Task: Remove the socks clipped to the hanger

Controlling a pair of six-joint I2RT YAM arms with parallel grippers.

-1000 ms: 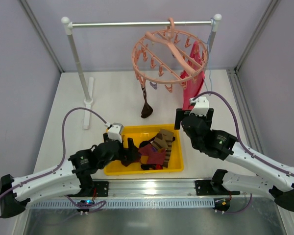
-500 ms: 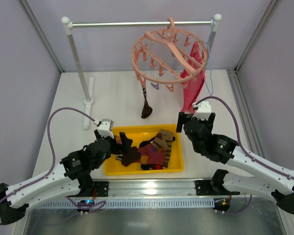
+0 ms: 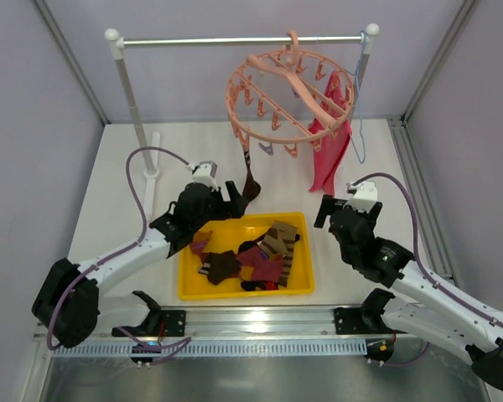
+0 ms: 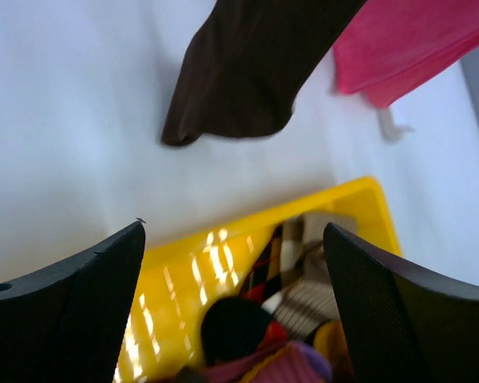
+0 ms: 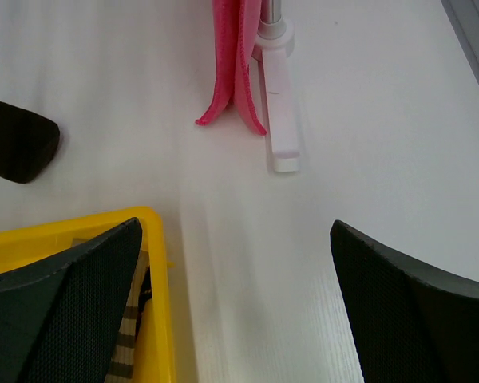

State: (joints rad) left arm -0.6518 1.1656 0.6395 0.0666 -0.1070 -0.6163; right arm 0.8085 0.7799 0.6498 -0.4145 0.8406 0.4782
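Note:
The salmon-pink ring hanger (image 3: 289,90) hangs by its hook from the rail. One dark brown sock (image 3: 250,181) dangles from a clip on its near left side. My left gripper (image 3: 235,201) is open just left of that sock's toe, not touching it. In the left wrist view the sock (image 4: 247,72) hangs ahead of and above the open gripper (image 4: 233,239). Several loose socks (image 3: 268,251) lie in the yellow bin (image 3: 308,266). My right gripper (image 3: 339,209) is open and empty over the table, right of the bin (image 5: 156,263).
A plain pink-red cloth (image 3: 331,155) hangs at the hanger's right side, its hem (image 5: 231,72) near the rack's right foot (image 5: 275,112). The rack's left post (image 3: 134,109) stands at the back left. Grey walls close in both sides.
My left arm has lifted out of the yellow bin and swung back to beside the hanging dark sock. My right gripper has drawn a little to the right and nearer.

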